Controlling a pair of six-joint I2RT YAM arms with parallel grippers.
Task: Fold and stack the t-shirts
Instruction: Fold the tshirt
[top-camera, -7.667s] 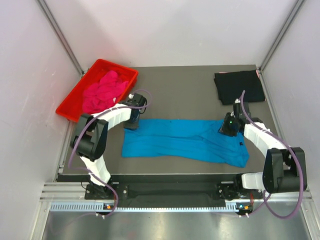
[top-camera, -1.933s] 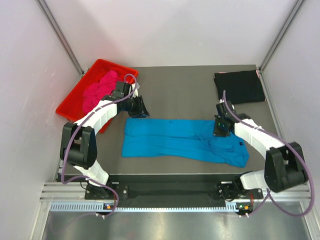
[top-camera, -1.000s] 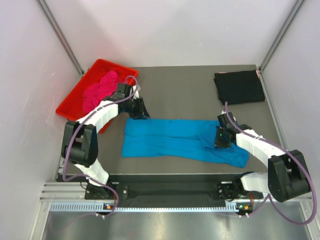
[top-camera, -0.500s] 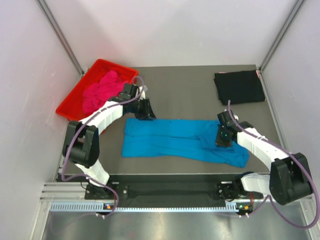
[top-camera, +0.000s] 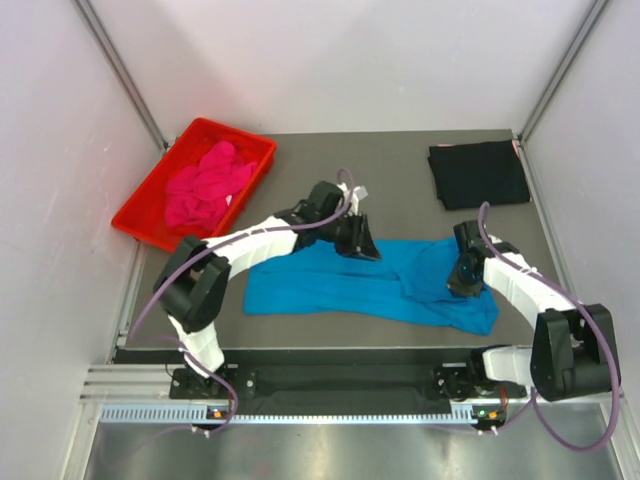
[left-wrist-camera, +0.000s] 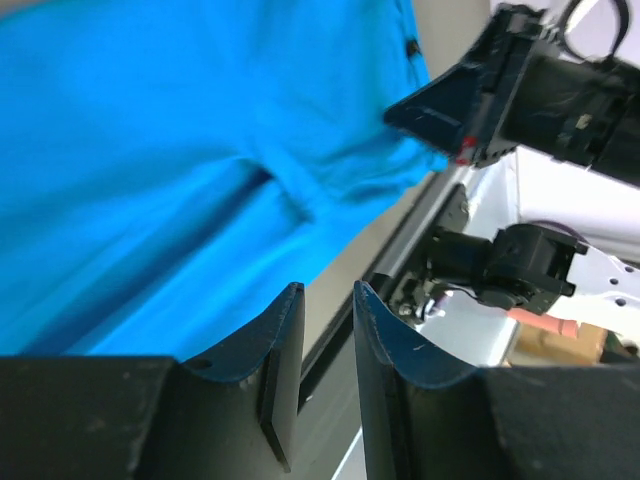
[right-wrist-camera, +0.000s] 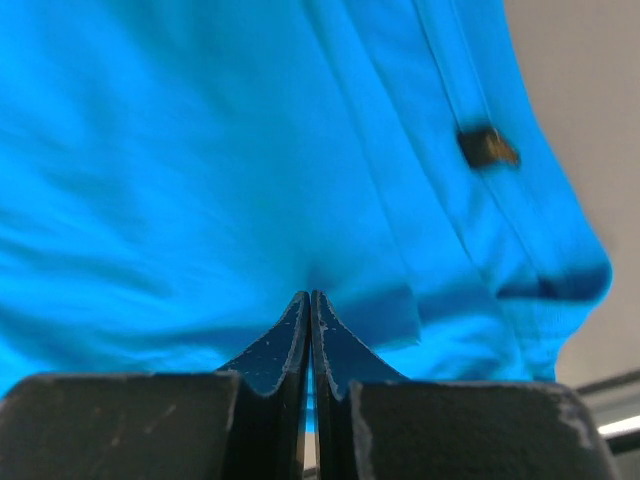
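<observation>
Turquoise t-shirt (top-camera: 370, 290) lies spread nearest you, one of three shirts. Your right gripper (right-wrist-camera: 310, 295) is pressed together, tips at a pucker in it; whether cloth is nipped you cannot tell. Your left gripper (left-wrist-camera: 325, 290) stands part spread at its far edge, plain only from the wrist view. Farther back: one folded black t-shirt (top-camera: 480, 172) on the right, one magenta t-shirt (top-camera: 208, 185) heaped in a red tray (top-camera: 150, 222).

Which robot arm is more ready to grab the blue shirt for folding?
Probably the left. The left gripper hangs at the far edge of the turquoise t-shirt with its jaws apart and empty. The right gripper is at the shirt's right end but shut, so it must open first.
</observation>
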